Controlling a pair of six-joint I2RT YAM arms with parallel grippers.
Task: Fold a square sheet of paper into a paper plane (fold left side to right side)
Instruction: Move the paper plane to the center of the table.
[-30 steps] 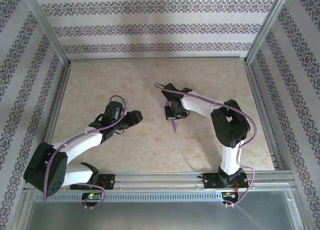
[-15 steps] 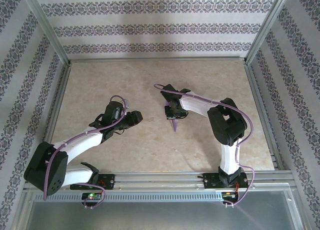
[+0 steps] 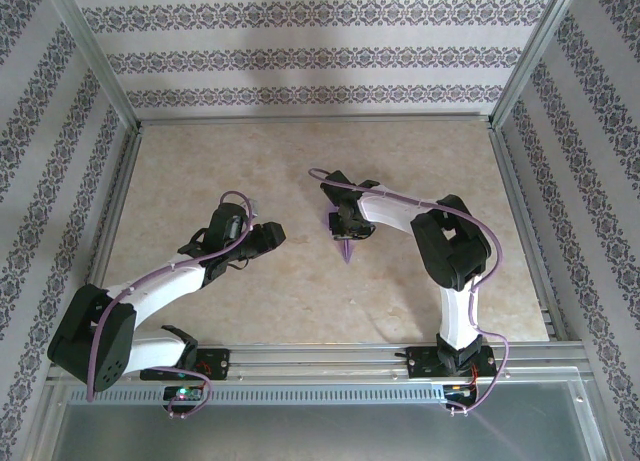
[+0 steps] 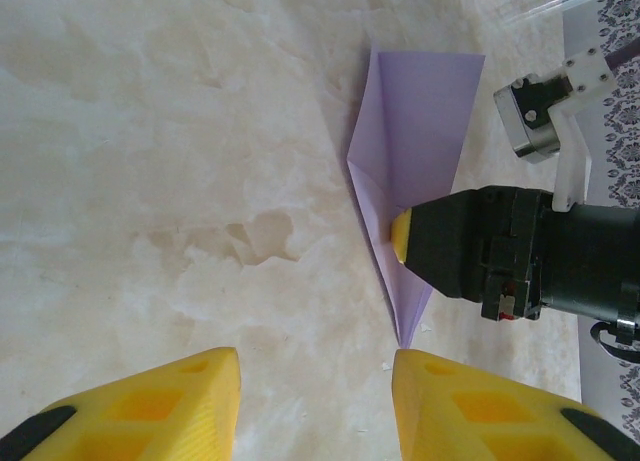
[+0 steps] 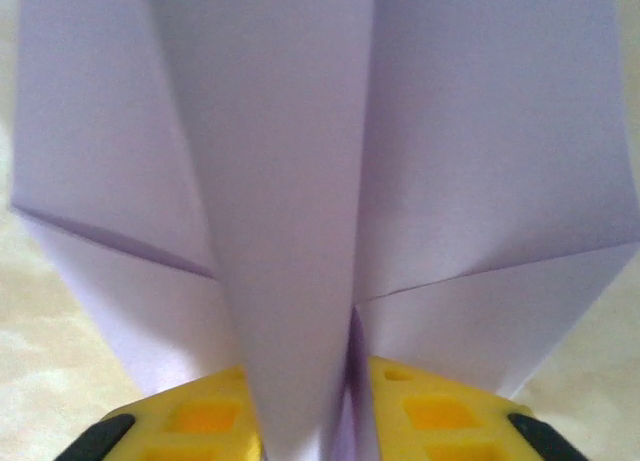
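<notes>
Beige marble table (image 3: 230, 161), paper plane (image 4: 415, 131) between parted fingers (image 5: 200, 421) of right gripper (image 5: 310, 421)

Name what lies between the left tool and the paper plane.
Bare tabletop, from left tool to paper plane, in the left wrist view.

My overhead camera sits high behind the arm bases (image 3: 450, 359) and looks down and forward over the table (image 3: 250, 151), far from the paper plane (image 3: 346, 243), which is small near mid-frame. My left wrist camera looks down at the plane from its left, fairly near. My right wrist camera looks along the plane from right against it, close enough to blur. All three views share the plane.
</notes>
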